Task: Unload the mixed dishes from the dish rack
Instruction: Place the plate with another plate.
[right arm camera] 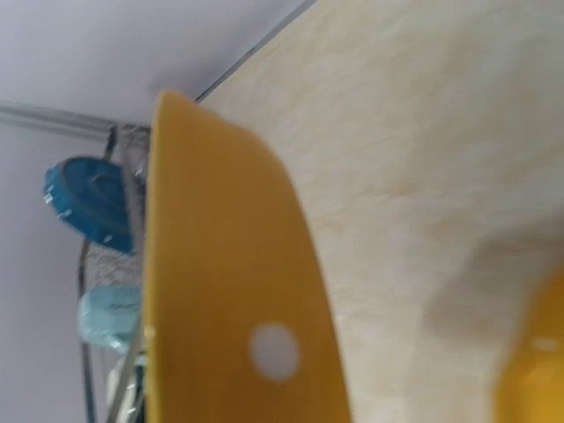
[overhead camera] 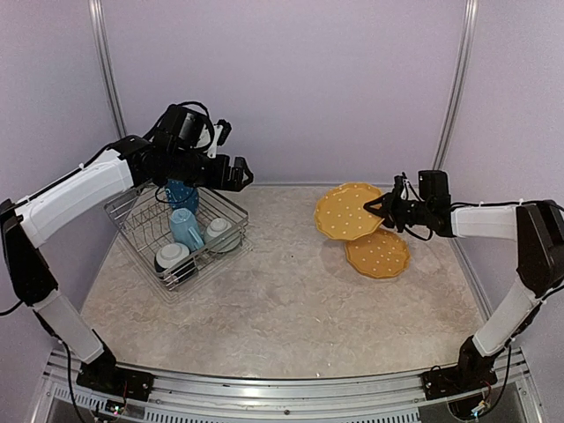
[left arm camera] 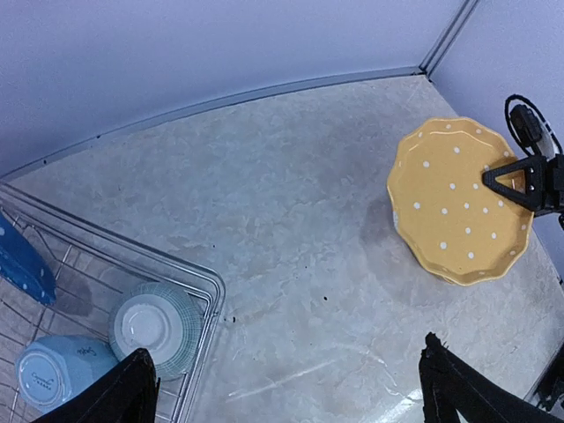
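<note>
While right claw [overhead camera: 384, 208] grips scalloped plate [overhead camera: 344, 211], wire rack [overhead camera: 128, 220].

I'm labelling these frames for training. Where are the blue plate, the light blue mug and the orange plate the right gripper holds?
blue plate [left arm camera: 25, 263], left wrist view, dotted face.
light blue mug [overhead camera: 186, 228], top external view, side wall.
held orange plate [left arm camera: 454, 198], left wrist view, middle of dotted face.

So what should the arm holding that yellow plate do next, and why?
Probably lower it and let go. The right tool pinches the tilted yellow plate by its rim, partly over the second yellow plate lying flat on the table.
</note>
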Motion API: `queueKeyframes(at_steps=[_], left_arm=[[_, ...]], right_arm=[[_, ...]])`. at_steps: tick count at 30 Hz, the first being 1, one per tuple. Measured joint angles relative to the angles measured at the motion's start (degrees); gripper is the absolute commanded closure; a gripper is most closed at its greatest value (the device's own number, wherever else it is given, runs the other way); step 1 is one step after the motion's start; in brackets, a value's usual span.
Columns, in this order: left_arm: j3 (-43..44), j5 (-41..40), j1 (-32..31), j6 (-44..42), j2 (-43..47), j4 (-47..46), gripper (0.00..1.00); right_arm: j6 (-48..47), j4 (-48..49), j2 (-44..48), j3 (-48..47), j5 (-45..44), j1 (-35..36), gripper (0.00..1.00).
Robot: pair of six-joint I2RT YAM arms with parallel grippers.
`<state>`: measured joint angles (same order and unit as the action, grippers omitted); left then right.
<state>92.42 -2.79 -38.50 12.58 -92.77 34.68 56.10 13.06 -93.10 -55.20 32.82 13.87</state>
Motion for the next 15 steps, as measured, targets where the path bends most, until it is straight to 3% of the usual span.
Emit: queueKeyframes(at_steps=[10,15], left_arm=[[-0.81,14.67,12.37,15.96,2.69,5.73,0.01],[-0.87,16.55,14.51,17.9,4.63,7.67,0.01]], right_arm=[[-5.73,-4.94,7.17,9.84,-0.09,-10.43,1.0],[-8.66,-6.99,7.78,12.87,0.74,-13.88,1.0]])
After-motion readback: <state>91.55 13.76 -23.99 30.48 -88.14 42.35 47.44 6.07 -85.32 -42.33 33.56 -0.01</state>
